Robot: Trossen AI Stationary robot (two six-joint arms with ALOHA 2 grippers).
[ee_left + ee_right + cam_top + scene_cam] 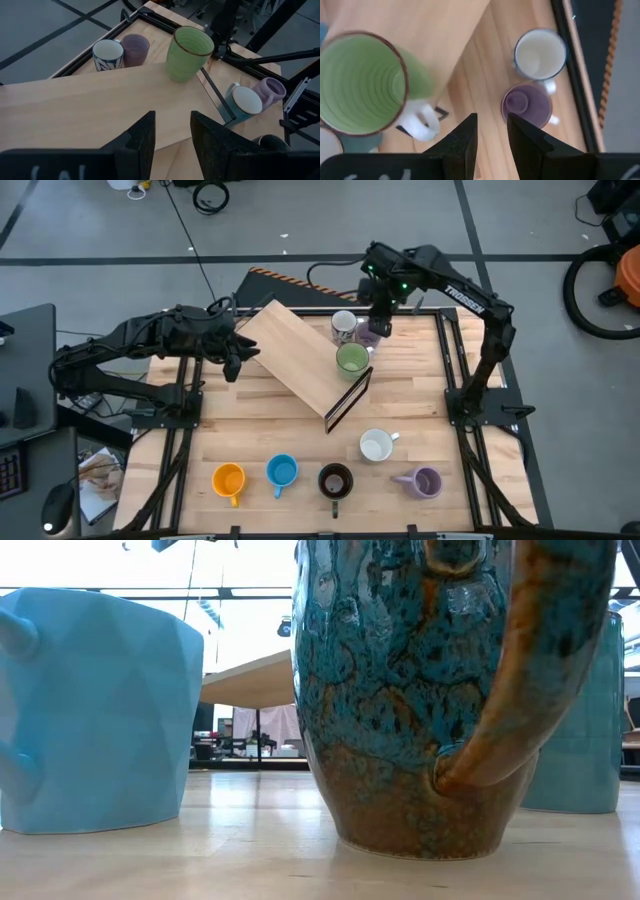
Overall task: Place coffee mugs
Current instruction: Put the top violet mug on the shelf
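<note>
Your right gripper (pixel 378 320) hangs over the table's far edge, above the lavender mug (pixel 368 335), fingers slightly apart and empty. Your left gripper (pixel 243 350) reaches across the tilted wooden board (pixel 295 355), fingers narrowly parted, holding nothing. The green mug (pixel 351 359) sits on that board; the patterned mug (pixel 343 325) stands beside the lavender one.

The table (pixel 300 450) is evenly lit from above; shadows are soft. In the low view, windows are overexposed and the brown mug (pixel 420 700) is backlit.
</note>
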